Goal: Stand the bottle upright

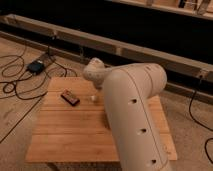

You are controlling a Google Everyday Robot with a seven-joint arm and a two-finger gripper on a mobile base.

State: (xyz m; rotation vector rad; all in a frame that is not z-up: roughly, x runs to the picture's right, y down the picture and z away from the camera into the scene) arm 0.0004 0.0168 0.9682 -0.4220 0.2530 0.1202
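A small white tip of my gripper [93, 98] shows above the wooden table [65, 135], just right of the dark brown bar [70, 97]. It is a little left of my thick cream arm [132, 115]. My gripper is mostly hidden behind that arm, somewhere over the table's middle, with its jaws standing wide. The arm's rounded joint [95, 71] hangs above the table's far edge.
Black cables [15, 90] and a small dark box [36, 66] lie on the floor to the left of the table. A long dark wall with a pale rail [150, 52] runs behind it.
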